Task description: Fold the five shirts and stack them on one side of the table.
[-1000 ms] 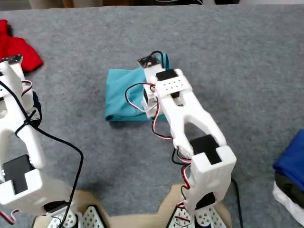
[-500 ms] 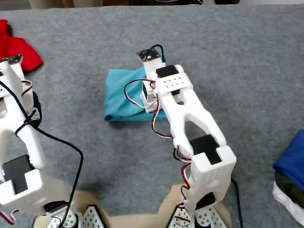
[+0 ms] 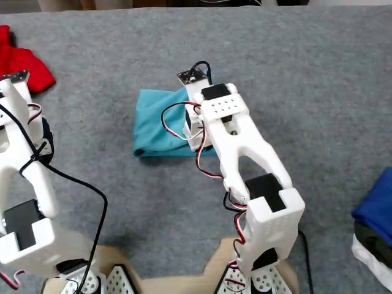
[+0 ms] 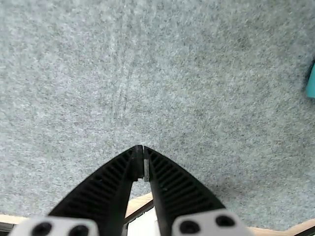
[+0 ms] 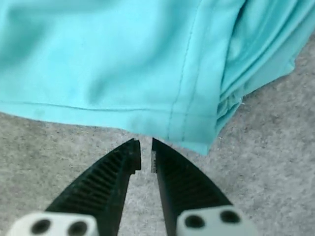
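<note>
A folded teal shirt (image 3: 156,125) lies on the grey cloth near the table's middle. My right arm (image 3: 223,119) hangs over the shirt's right side. In the right wrist view the teal shirt (image 5: 123,64) shows a stitched hem and stacked layers at one corner. My right gripper (image 5: 145,147) sits just off that hem, over bare grey cloth, its fingers a narrow gap apart with nothing between them. My left gripper (image 4: 143,150) is shut and empty above bare cloth at the table's left. A crumpled red shirt (image 3: 24,64) lies at the far left.
A blue shirt (image 3: 375,211) rests on darker and white clothes (image 3: 370,251) at the right edge. The grey cloth (image 3: 306,79) is bare behind and to the right of the teal shirt. A sliver of teal (image 4: 311,81) shows at the left wrist view's edge.
My right arm has shifted slightly over the teal shirt, and the shirt's left edge has crept a little to the left. The left arm has kept still.
</note>
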Tool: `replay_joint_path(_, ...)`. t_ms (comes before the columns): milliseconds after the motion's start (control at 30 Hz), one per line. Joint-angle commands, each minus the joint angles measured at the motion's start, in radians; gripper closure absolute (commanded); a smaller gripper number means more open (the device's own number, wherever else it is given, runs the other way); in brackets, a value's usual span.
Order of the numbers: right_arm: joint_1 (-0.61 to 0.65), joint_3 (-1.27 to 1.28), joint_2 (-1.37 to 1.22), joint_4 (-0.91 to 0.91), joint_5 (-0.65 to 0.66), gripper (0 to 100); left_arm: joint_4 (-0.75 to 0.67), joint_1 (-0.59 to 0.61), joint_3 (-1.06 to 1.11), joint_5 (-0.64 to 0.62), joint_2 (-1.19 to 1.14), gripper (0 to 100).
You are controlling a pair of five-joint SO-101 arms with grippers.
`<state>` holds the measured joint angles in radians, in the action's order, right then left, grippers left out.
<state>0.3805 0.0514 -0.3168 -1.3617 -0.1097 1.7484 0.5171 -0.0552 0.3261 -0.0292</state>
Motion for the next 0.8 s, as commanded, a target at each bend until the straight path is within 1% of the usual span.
replay_joint_path(0,-0.012,-0.048,0.004,-0.009,-0.008,85.0,0.009,0.012,-0.003,0.011,0.047,98)
replay_joint_path(67,-0.004,-0.047,0.002,-0.009,-0.008,78.7,0.009,0.012,-0.003,0.011,0.047,98)
replay_joint_path(133,0.005,-0.047,0.002,-0.008,-0.018,75.6,0.009,0.012,-0.003,0.009,0.044,98)
replay_joint_path(233,0.041,-0.047,0.002,0.011,-0.072,79.6,0.009,0.008,-0.003,0.008,0.044,98)
replay_joint_path(333,0.067,-0.047,0.002,0.058,-0.08,86.8,0.009,0.009,-0.003,0.008,0.044,98)
replay_joint_path(400,0.07,-0.047,0.002,0.089,-0.08,89.4,0.009,0.012,-0.003,0.008,0.044,98)
replay_joint_path(767,0.065,-0.041,0.001,0.089,-0.08,89.7,0.009,0.012,-0.002,0.009,0.044,98)
